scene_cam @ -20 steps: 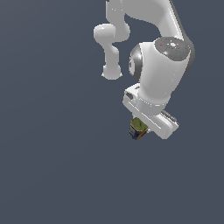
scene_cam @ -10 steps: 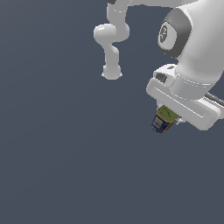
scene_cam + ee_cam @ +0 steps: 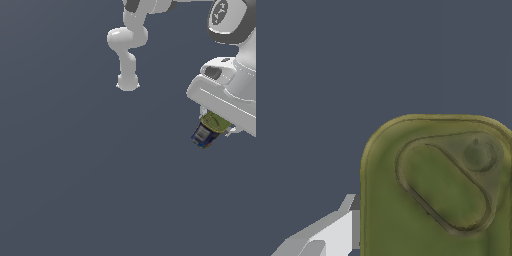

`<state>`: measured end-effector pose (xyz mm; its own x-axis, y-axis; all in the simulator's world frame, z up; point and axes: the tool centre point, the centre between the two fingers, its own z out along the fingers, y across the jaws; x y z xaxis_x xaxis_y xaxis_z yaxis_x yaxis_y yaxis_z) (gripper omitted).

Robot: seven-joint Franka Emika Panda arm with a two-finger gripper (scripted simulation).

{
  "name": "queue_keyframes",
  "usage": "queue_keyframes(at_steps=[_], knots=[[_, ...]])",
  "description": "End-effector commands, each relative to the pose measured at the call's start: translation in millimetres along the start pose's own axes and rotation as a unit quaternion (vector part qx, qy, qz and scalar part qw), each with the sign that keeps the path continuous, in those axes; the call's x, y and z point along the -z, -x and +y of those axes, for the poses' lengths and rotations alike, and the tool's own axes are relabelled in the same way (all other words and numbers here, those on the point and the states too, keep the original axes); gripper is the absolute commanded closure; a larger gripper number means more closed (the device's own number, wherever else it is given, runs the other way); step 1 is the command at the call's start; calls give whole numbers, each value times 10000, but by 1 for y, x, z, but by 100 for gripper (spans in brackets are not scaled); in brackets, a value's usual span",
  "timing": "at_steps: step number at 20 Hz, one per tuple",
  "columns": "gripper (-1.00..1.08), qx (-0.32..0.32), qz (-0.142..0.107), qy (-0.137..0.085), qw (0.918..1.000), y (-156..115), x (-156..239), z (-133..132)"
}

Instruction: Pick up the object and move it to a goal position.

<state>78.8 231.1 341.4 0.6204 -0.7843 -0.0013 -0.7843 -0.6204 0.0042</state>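
The object (image 3: 209, 129) is a small stubby can with a dark blue body and an olive-green end. It hangs tilted under the white hand at the exterior view's right, off the floor. My gripper (image 3: 214, 128) is shut on it, its fingers mostly hidden by the hand and the can. In the wrist view the object's (image 3: 438, 187) olive lid with a pull-tab relief fills much of the picture, and one grey finger (image 3: 331, 232) presses against its side.
The arm's white base (image 3: 127, 82) stands at the back, left of the hand in the exterior view. A plain dark grey floor (image 3: 75, 175) surrounds everything. No goal marker shows.
The hand has carried the object steadily toward the exterior view's right and nearer the camera. The grip on it has stayed the same.
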Motion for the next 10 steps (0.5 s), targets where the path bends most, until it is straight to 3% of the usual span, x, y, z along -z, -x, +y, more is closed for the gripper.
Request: queue_keyframes(at_steps=[1,10], knots=[[108,-4,8,-20,10000,3,9,-5],[108,-2,6,-21,10000,8,17,-12]])
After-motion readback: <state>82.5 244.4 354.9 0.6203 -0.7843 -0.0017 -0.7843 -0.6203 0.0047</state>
